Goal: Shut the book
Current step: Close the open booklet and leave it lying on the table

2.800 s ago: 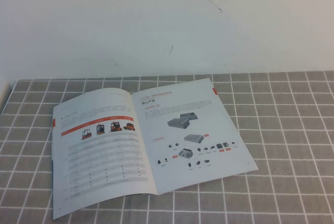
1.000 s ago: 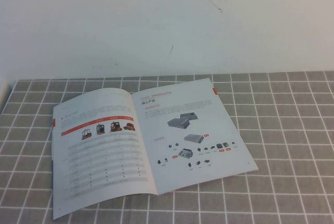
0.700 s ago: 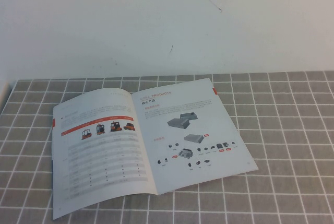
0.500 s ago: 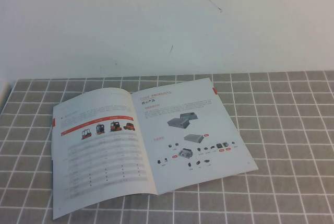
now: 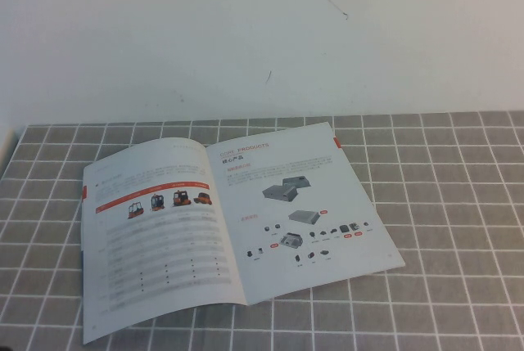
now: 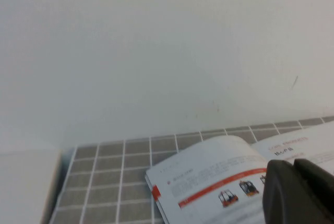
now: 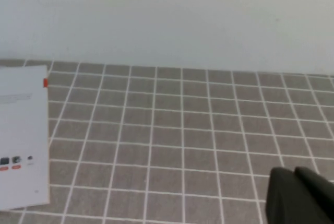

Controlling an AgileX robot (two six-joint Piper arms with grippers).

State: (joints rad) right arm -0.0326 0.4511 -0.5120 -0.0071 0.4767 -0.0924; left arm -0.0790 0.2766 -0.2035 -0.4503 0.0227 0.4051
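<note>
An open booklet (image 5: pixel 229 228) lies flat on the grey tiled cloth, its left page showing red forklifts and its right page grey devices. Neither gripper shows in the high view. In the left wrist view my left gripper (image 6: pixel 293 164) hangs over the near side of the booklet (image 6: pixel 209 182), its two dark fingers pressed together with nothing between them. In the right wrist view my right gripper (image 7: pixel 294 172) is shut and empty over bare tiles, well off to the side of the booklet's right page (image 7: pixel 23 130).
The grey tiled cloth (image 5: pixel 442 187) runs back to a white wall (image 5: pixel 262 32). A pale object (image 5: pixel 4 140) sits at the cloth's far left edge, also visible as a pale block (image 6: pixel 26 182) in the left wrist view.
</note>
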